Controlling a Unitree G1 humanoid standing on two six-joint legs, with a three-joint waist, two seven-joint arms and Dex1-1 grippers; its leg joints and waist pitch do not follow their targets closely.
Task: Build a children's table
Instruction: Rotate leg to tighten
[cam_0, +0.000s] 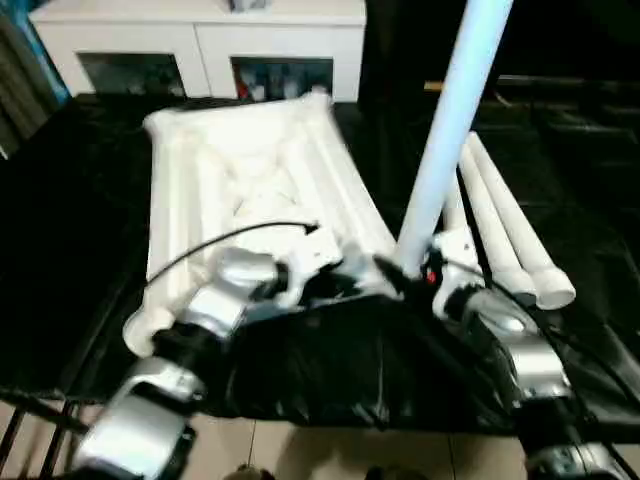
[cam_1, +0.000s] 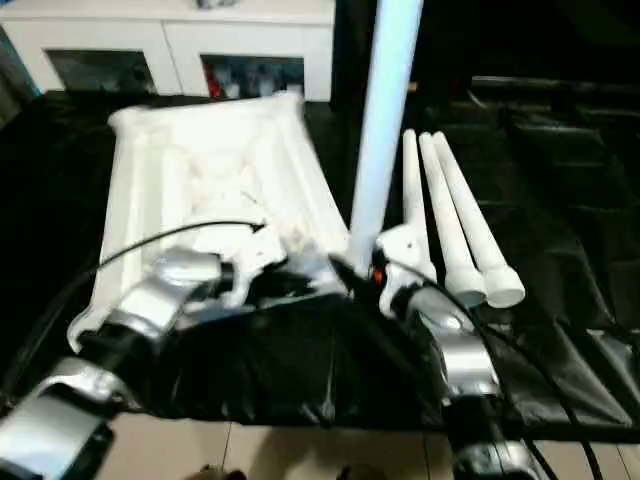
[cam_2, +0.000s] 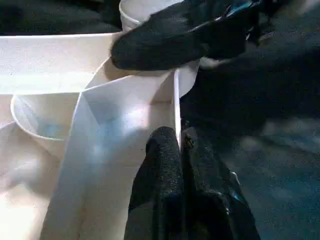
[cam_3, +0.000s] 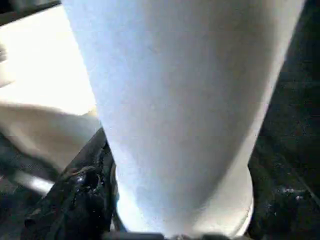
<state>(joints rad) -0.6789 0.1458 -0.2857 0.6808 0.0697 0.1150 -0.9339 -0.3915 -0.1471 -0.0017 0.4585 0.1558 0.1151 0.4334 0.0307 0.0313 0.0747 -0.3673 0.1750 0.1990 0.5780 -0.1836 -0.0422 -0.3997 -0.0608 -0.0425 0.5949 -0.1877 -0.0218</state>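
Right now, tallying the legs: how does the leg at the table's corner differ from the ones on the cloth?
The upright leg stands on end at the tabletop's near corner with the right gripper around its base; the spare legs lie flat, side by side and ungripped. Both are white tubes.

**Silver forearms, black fingers: the robot up close**

Both forearms are rounded silver shells joined by black collars, the left forearm (cam_0: 215, 305) trailing a thin black cable (cam_0: 215, 243) that loops over its white wrist housing (cam_0: 318, 252). The right forearm (cam_0: 520, 350) carries its own black cable and a small red mark (cam_0: 432, 277) at the wrist. The left gripper (cam_2: 181, 150) has matte black, finely textured fingers (cam_2: 162, 165).
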